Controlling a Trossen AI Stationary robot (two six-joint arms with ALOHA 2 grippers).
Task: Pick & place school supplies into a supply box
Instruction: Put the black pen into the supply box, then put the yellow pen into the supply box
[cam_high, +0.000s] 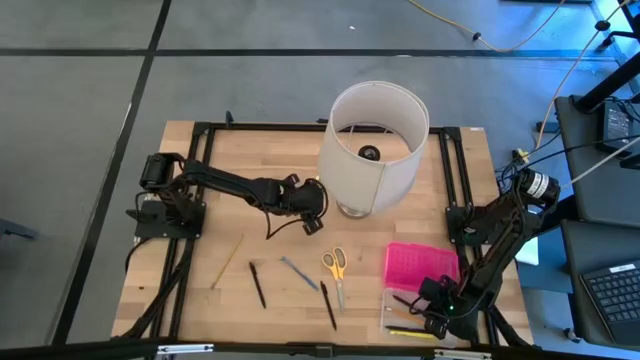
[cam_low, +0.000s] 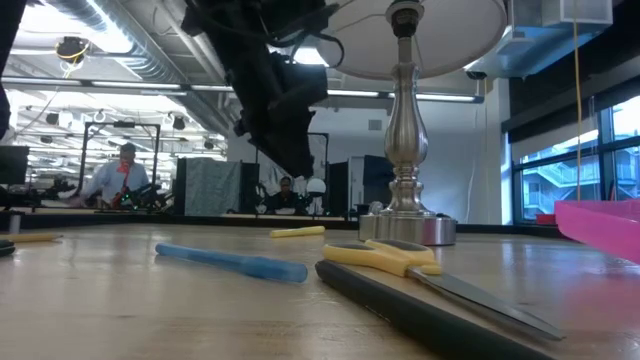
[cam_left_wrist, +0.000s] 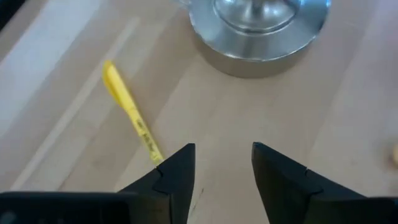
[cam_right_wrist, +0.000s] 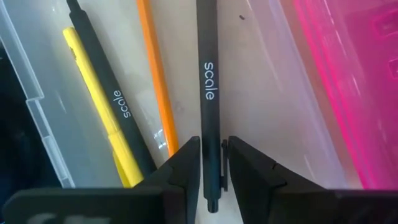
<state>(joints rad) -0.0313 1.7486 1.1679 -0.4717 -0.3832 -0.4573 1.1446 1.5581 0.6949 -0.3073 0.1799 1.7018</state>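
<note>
- Our right gripper (cam_right_wrist: 210, 163) sat over the box (cam_high: 392, 303), fingers narrowly apart around a black pen (cam_right_wrist: 208, 93), pen running lengthwise between them.
- Our left gripper (cam_left_wrist: 222, 171) was open, a yellow marker (cam_left_wrist: 130, 111) just beside it.

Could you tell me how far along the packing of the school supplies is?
Partly done: a yellow pen, orange pencil and black pen lie in the supply box. The right tool straddles another black pen there. Scissors and loose pens remain on the table.

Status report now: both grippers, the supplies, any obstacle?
Left gripper open, empty, near lamp base. Right gripper around black pen inside supply box. No obstacle.
</note>
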